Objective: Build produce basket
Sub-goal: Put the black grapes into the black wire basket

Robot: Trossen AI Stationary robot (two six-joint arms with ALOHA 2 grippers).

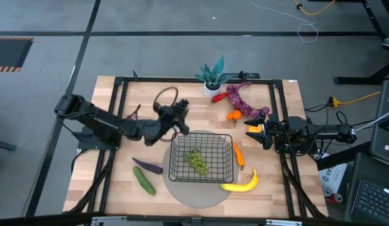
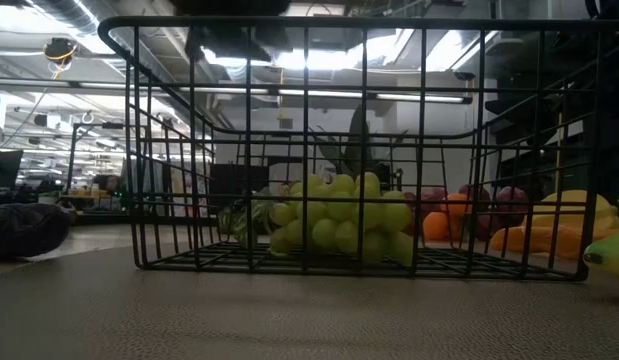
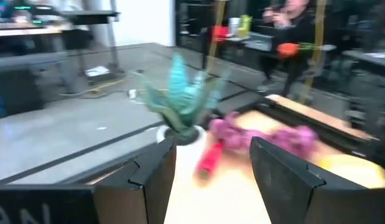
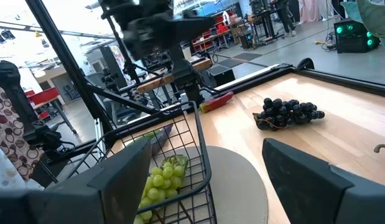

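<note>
The left gripper hovers with fingers spread and empty just beyond the basket's far left corner. The right gripper, also parted and empty, waits beside the basket's right side. Green grapes lie inside; banana, carrot, cucumber and eggplant lie on the table around it.
</note>
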